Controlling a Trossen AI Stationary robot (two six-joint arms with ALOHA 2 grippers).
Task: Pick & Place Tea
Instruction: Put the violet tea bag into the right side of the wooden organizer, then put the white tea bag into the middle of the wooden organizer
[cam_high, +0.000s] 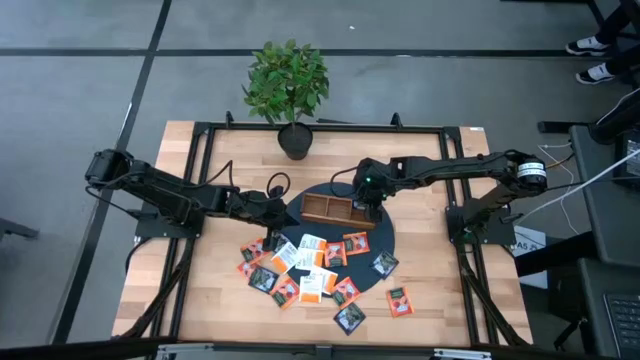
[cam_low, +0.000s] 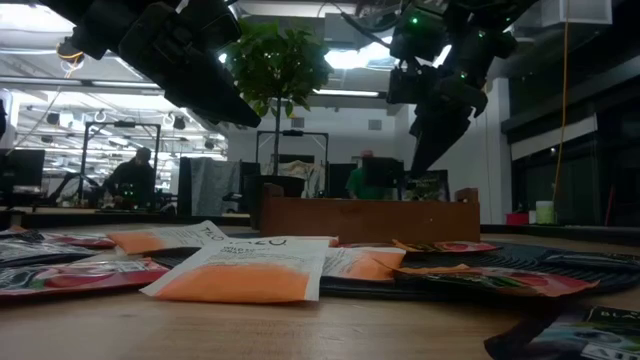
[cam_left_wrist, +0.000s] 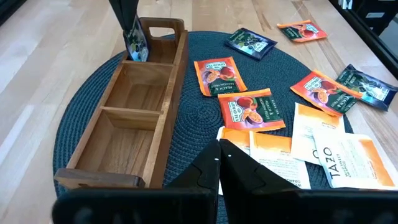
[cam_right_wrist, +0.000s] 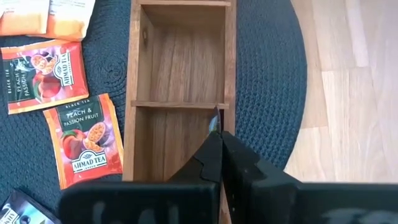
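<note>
From above, my right end effector (cam_high: 366, 207) is hovering over the wooden tray (cam_high: 325, 211), clamping a dark tea sachet (cam_left_wrist: 135, 42) above its end compartment, while my left end effector (cam_high: 277, 215), pinched together, is waiting near scattered sachets (cam_high: 312, 268).

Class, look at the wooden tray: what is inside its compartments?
The wooden tray shows two bare compartments. Over the end one, the right hand pinches a dark sachet; its floor is partly hidden.
</note>
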